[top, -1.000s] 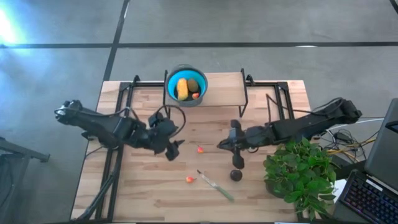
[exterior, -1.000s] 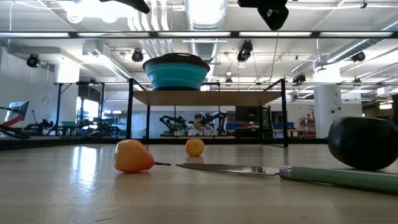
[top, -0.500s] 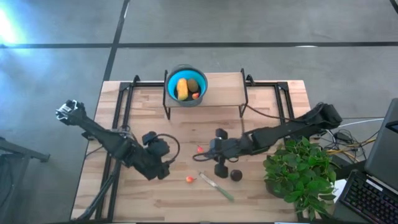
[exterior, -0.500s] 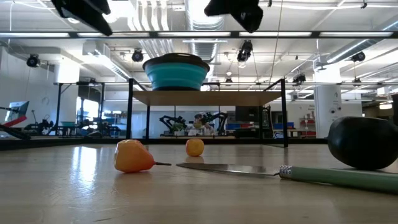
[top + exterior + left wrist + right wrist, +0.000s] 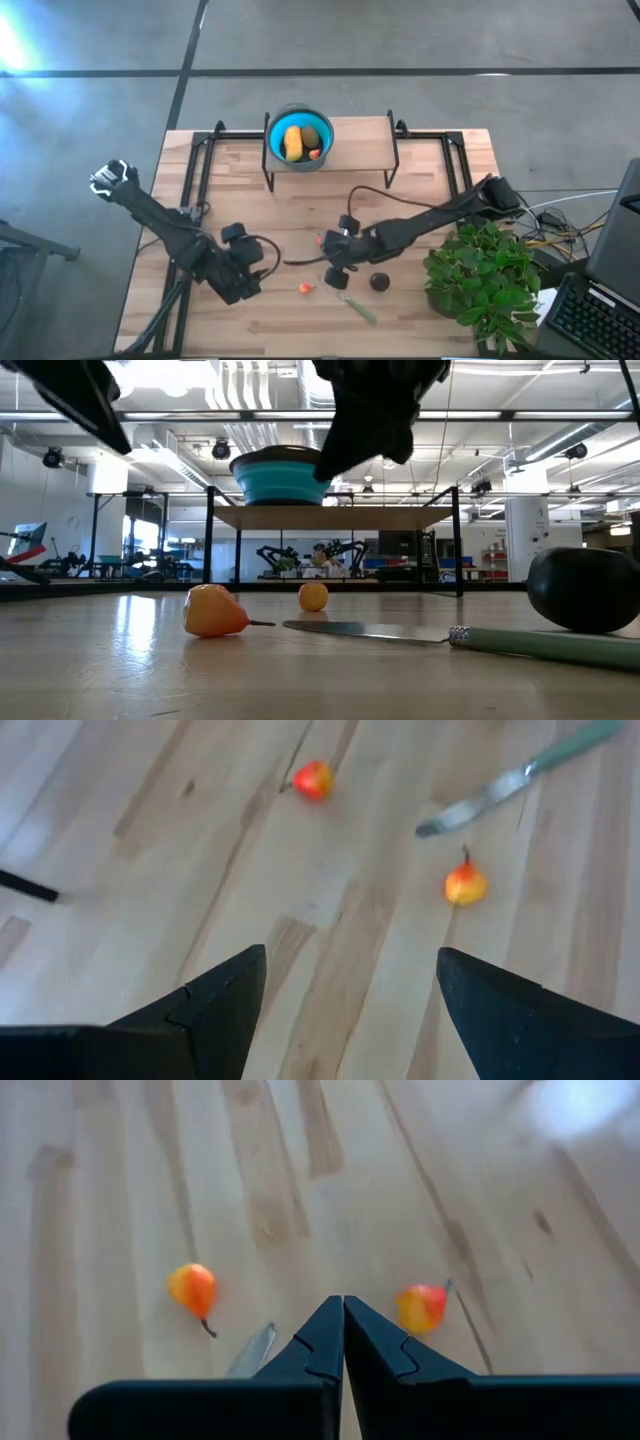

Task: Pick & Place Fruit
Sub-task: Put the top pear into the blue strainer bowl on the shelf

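Pale wooden planks of the table point(image 5: 420, 320) fill your overhead view. On the raised wooden shelf point(image 5: 362, 145) at the far edge sits the round blue bowl with a grey rim point(image 5: 274, 137), already holding an elongated orange-yellow fruit point(image 5: 292, 143), an olive-green oval fruit point(image 5: 311, 137) and a tiny red piece point(image 5: 314, 154). Your left gripper point(image 5: 252, 277) hangs near the front left; your right gripper point(image 5: 337, 271) sits mid-table, just beside a small red-orange fruit point(image 5: 321, 240). A second red-orange fruit point(image 5: 305, 288), the slim green-handled knife point(image 5: 352, 302) and a dark round fruit point(image 5: 379, 282) lie toward the front, near a leafy green plant point(image 5: 480, 280).

From table height, you see both small fruits, the knife and the dark fruit resting on the wood — the arms dark overhead.

Your left wrist camera shows its fingers point(image 5: 205, 1005) spread wide above bare wood, holding nothing, both small fruits ahead.

Your right wrist camera shows its fingers point(image 5: 322, 1342) pressed together, empty — one small fruit on either side.
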### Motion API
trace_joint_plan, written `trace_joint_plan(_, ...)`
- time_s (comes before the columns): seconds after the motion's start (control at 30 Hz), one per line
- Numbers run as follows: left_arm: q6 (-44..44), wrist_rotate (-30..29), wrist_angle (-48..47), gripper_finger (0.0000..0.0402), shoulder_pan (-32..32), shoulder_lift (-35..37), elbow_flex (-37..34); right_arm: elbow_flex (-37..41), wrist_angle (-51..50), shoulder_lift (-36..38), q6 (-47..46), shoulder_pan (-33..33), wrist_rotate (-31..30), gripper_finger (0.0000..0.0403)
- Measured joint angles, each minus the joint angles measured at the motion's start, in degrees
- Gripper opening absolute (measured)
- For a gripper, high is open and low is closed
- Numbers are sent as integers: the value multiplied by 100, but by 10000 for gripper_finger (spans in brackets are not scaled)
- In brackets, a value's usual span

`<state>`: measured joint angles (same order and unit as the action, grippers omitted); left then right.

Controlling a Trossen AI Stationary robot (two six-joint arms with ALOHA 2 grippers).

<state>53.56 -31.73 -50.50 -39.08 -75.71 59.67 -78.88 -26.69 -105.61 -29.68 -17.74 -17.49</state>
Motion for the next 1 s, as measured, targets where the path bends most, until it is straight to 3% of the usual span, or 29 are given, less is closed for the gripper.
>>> trace_joint_plan(0.37, 51, 372, 589, 298, -103, 158, -846, 145, -140, -238, -1375, 231, -67, 8)
trace_joint_plan(0.6, 133, 374, 1045, 298, -104, 314, -1336, 203, -143, -239, -1645, 371, -67, 16)
trace_joint_plan(1.0, 314, 369, 1063, 298, -102, 401, -1492, 419, 68, -239, -1797, 622, -3, 136)
